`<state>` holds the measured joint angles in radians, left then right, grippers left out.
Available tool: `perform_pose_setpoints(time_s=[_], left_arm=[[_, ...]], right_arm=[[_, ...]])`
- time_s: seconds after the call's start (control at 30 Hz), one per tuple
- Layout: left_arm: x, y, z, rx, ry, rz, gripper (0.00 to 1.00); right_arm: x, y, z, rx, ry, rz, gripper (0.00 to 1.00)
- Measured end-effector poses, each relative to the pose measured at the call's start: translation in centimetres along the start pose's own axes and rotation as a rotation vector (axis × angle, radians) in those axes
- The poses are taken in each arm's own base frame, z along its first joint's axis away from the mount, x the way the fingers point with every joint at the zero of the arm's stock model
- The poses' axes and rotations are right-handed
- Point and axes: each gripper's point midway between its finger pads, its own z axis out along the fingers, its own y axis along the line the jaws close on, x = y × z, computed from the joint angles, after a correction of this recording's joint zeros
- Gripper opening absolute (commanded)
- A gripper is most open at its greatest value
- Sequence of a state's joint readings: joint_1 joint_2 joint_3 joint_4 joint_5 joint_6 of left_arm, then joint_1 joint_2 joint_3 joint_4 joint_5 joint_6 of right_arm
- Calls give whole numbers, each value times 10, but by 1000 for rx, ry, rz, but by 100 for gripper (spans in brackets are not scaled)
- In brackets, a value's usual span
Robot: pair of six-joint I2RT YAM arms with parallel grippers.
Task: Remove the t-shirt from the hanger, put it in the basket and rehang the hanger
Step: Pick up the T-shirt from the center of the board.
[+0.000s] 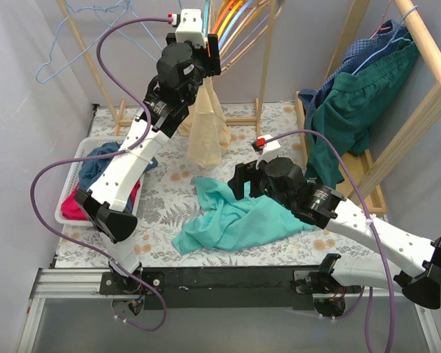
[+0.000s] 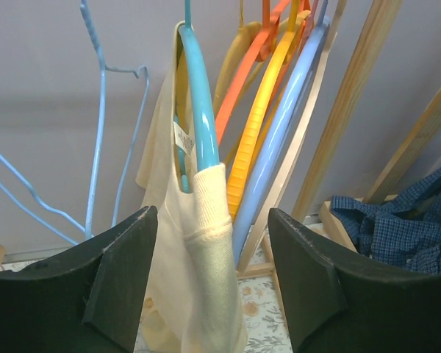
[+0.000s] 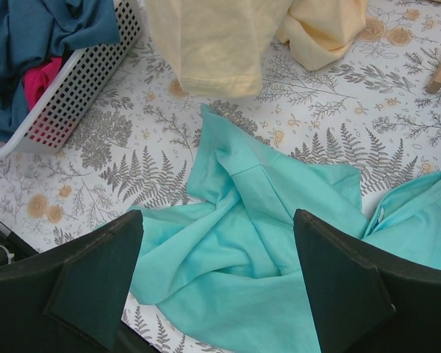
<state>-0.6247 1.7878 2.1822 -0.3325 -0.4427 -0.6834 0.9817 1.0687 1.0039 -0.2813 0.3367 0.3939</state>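
Removal not yet begun: cream t-shirt [image 2: 206, 250] hangs on blue hanger [image 2: 201, 95] above table [image 1: 162, 202] far edge, left gripper [image 2: 209, 220] spread astride its shoulder, pinching nothing; right gripper [image 3: 217, 220] spread over teal shirt [image 3: 242, 250].

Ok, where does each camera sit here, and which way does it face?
Top external: above and behind the bases, looking down on the table; both arms show.
Left wrist: on the left arm, facing the cream shirt on its hanger; open jaws flank it.
Right wrist: on the right arm, looking down at the teal shirt; open jaws below.
Shared: all show the cream shirt.
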Motion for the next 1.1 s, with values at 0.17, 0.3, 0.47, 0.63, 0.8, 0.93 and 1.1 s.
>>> perform_pose_setpoints(time_s=[0.17, 0.3, 0.47, 0.63, 0.8, 0.93, 1.1], left_arm=[[0, 2, 0, -9, 0, 8, 54], [11, 3, 2, -19, 19, 14, 23], [24, 7, 4, -46, 43, 28, 0], [19, 8, 4, -43, 27, 31, 0], [14, 6, 5, -32, 9, 42, 0], [3, 5, 5, -22, -26, 48, 0], [-15, 2, 1, -14, -84, 72, 0]], right_arm=[[3, 0, 3, 1, 11, 1, 88], [3, 1, 3, 1, 12, 5, 88], [3, 1, 3, 2, 13, 13, 88], [4, 1, 3, 2, 14, 17, 87], [6, 0, 4, 4, 18, 17, 87], [6, 0, 4, 4, 17, 17, 87], [6, 0, 4, 4, 19, 17, 86]])
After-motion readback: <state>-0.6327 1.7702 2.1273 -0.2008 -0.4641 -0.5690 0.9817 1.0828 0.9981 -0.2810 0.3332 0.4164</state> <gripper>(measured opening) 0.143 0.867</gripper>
